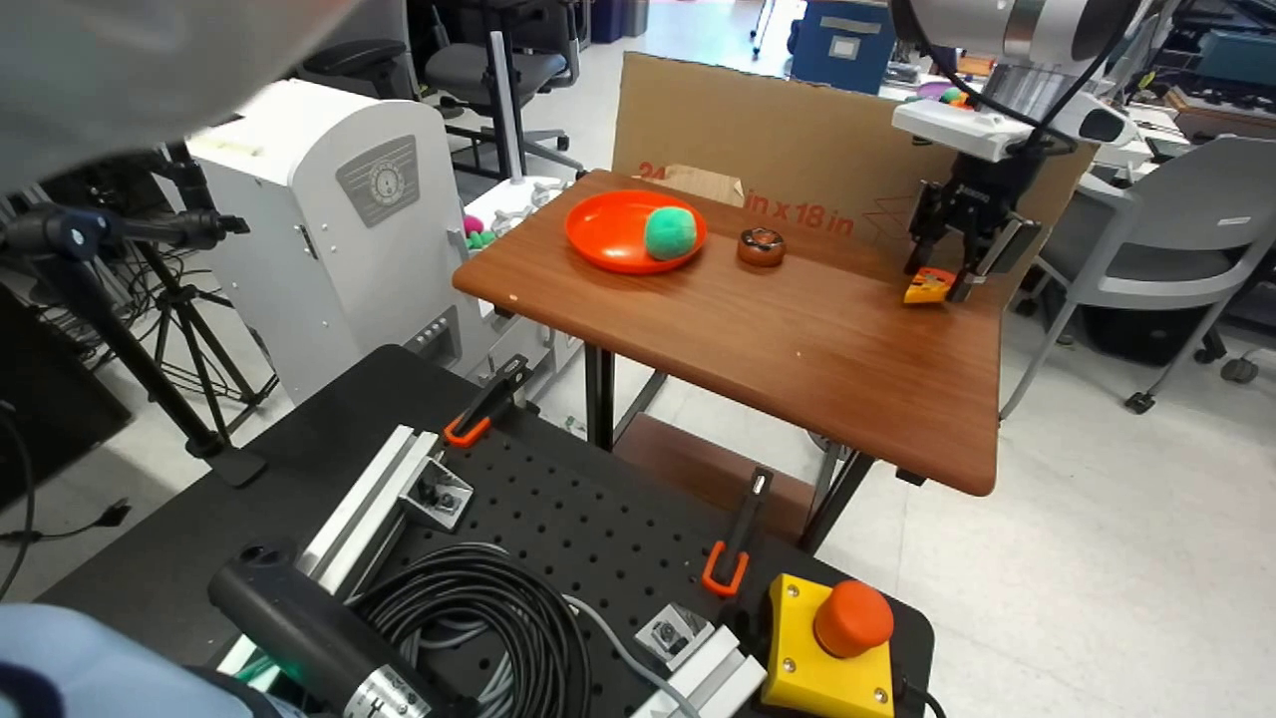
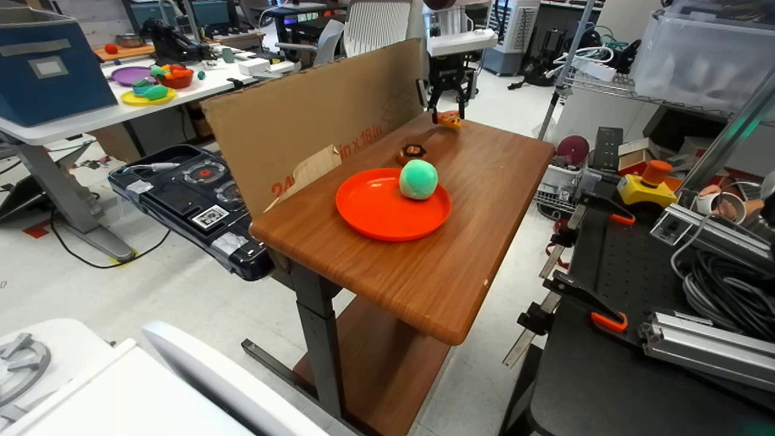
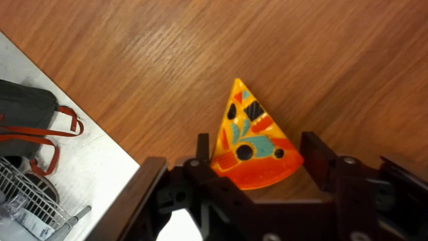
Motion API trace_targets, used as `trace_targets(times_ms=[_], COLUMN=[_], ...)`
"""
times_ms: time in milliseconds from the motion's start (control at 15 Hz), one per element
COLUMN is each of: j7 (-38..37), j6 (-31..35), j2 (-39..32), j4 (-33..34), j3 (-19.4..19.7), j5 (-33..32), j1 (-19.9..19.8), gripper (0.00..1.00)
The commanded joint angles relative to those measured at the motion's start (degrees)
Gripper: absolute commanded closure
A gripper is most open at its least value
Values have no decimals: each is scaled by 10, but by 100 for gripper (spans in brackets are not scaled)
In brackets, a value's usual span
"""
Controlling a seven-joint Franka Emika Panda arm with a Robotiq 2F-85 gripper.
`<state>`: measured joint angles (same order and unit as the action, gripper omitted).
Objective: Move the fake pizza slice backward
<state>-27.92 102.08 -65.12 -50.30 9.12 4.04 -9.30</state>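
Note:
The fake pizza slice is an orange-yellow wedge with red, black and teal spots. It shows large in the wrist view, its point away from the gripper. In both exterior views it is small, at the table's far end. My black gripper is around its wide end, and both fingers touch its lower corners, so it looks shut on the slice. The gripper also shows in both exterior views. I cannot tell whether the slice touches the brown wooden table.
An orange plate with a green ball sits at the table's other end. A small dark brown round object lies beside the plate. A cardboard panel stands along one long edge, close to the gripper.

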Motion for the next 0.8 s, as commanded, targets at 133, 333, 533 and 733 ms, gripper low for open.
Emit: trace_targets(times_ms=[133,333,533,733], j7=[-23,3,83,65], j6=[-63,-72,-121,-111], j2=[-66,-44,25,-4], j4=[118,99,25,61], j3=[1,-5,-16,-7], j5=[-1,2,0,0], j1=[-12,-13,-12,-9], gripper=[1,0,0,0])
